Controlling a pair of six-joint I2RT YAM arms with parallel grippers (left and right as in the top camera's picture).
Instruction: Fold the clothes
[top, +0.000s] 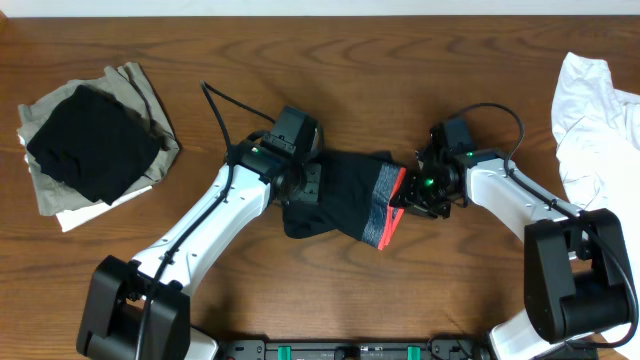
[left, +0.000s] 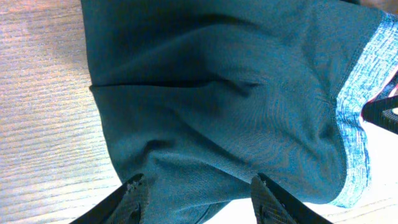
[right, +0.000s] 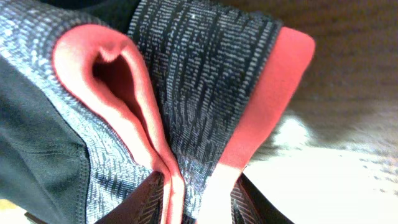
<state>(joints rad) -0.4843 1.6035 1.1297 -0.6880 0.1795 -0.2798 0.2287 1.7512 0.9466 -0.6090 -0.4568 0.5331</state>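
The right claw (right: 196, 198) is part open around the red-trimmed waistband of the black boxer briefs (top: 345, 192). The left claw (left: 198, 194) stands wide over the fabric.

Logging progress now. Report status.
Left gripper open over shorts. Right gripper part open around waistband. Folded pile far left, white garment far right, neither obstructing.

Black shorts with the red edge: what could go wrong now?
The right gripper is still part open around the grey-and-red waistband of the black fabric shorts, so the cloth might slip. The waistband is bunched into a loop there, so the fold could turn out lumpy. The left gripper stands open over the cloth; a pull from the right may drag the shorts and crease them.
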